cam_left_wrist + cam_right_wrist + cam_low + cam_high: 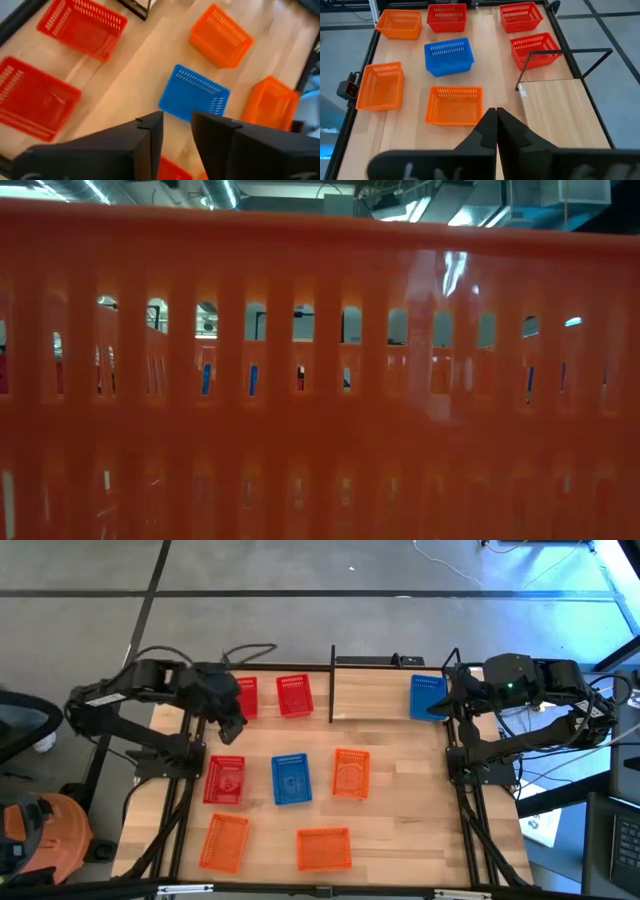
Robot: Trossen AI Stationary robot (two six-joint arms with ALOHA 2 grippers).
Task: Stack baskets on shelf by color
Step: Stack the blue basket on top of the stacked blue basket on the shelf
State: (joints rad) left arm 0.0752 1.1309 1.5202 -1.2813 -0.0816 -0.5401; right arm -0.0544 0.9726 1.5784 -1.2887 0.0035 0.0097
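Left end effector [232, 722], fingers apart, hangs beside a red basket [246, 697]; right one [447, 700] together.

The shelf [370, 695] is mostly bare board, with just a blue basket [428, 697] at its right end, so there's plenty of room to come down on the left and middle. Its black posts [332, 683] fence the left edge. On the desk [400, 810], a row of three baskets [291, 778] crowds the middle and two orange ones [323, 847] sit near the front. The right half is open wood. In the low view, an orange basket wall [320, 380] blocks nearly everything.
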